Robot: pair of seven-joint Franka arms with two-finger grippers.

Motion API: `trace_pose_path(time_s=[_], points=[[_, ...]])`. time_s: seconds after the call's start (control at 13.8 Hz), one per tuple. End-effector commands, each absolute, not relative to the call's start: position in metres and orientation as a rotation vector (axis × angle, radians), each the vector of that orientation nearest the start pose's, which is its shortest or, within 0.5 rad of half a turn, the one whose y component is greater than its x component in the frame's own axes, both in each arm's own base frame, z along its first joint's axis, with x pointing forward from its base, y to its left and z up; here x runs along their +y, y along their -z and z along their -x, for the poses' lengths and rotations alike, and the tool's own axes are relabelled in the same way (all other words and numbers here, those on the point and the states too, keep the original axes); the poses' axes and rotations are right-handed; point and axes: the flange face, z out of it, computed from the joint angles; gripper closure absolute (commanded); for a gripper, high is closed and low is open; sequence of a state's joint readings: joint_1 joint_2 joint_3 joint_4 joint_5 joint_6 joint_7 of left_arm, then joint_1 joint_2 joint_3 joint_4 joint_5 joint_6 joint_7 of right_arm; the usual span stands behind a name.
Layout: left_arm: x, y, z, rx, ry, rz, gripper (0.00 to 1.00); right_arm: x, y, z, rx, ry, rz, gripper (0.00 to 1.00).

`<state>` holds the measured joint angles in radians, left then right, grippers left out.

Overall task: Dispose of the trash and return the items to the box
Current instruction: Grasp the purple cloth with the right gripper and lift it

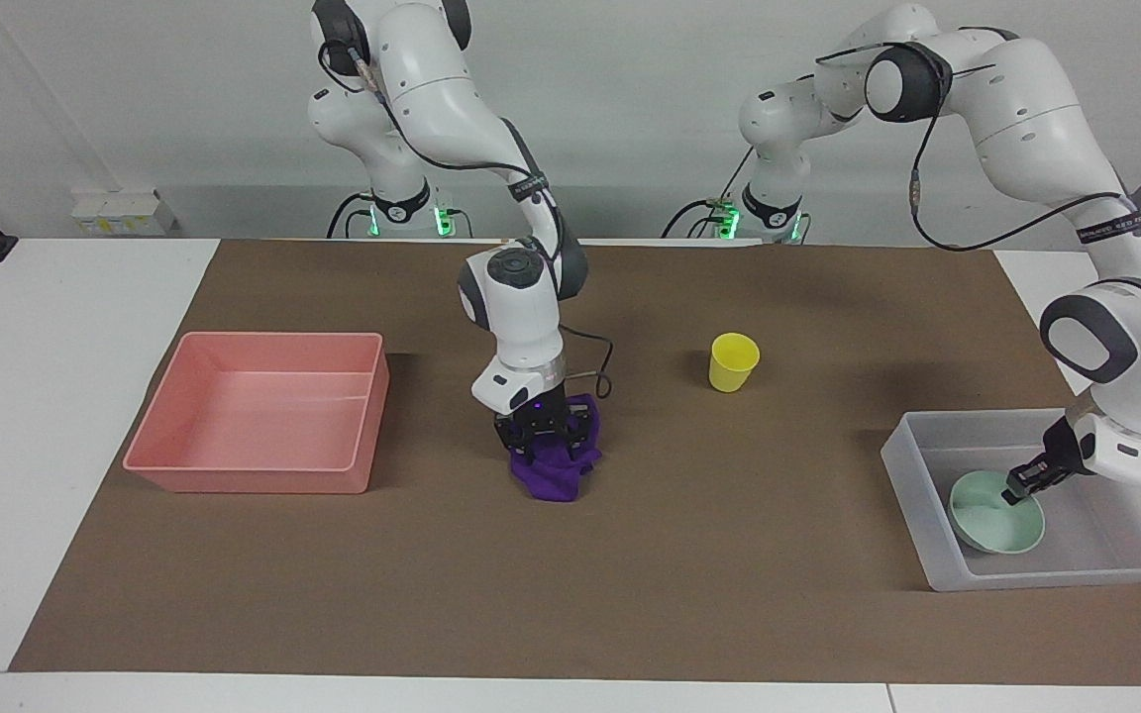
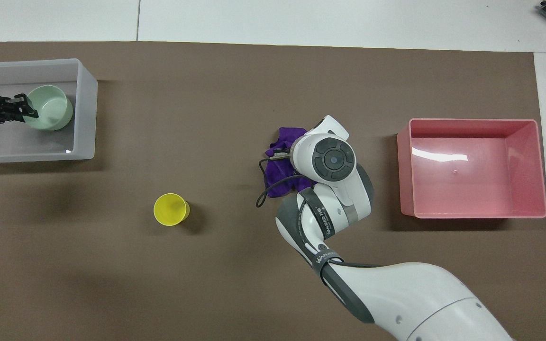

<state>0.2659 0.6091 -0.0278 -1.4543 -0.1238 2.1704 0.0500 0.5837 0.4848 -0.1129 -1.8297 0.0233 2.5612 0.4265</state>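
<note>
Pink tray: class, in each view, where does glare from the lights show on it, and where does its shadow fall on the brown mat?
Overhead view: a bright white streak lies on the pink tray floor near its wall farther from the robots; a dark shadow edges the wall nearer the robots. Facing view: only a thin pale line crosses the floor; its shadow lies on the brown mat toward the purple cloth.

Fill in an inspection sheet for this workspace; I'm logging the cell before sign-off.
Surface: brown mat on white table.
Job's things: purple rag on mat; yellow cup upright on mat; mint bowl in clear box.
Clutter: empty pink tray.
Grippers: right gripper down on rag; left gripper at bowl's rim.
Cables: black cable at right wrist.
Surroundings: white wall.
</note>
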Motion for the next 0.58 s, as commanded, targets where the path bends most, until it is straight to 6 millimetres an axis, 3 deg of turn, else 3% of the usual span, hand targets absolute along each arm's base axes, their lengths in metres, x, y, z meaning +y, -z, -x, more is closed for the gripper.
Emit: trace_pose_path(time_s=[0.0, 0.14, 0.29, 0.51], points=[[0.169, -0.352, -0.712, -0.395, 0.259, 3.205, 0.00, 0.312, -0.311, -0.595, 0.017, 0.290, 3.063, 1.00], [0.165, -0.368, -0.714, -0.387, 0.297, 3.199, 0.00, 0.311, -0.330, -0.596, 0.083, 0.255, 3.068, 1.00], [0.145, -0.437, -0.708, -0.324, 0.407, 3.181, 0.00, 0.307, -0.366, -0.594, 0.231, 0.260, 3.041, 1.00], [0.094, -0.485, -0.675, -0.201, 0.142, 3.221, 0.00, 0.288, -0.441, -0.579, 0.357, 0.222, 3.018, 1.00]])
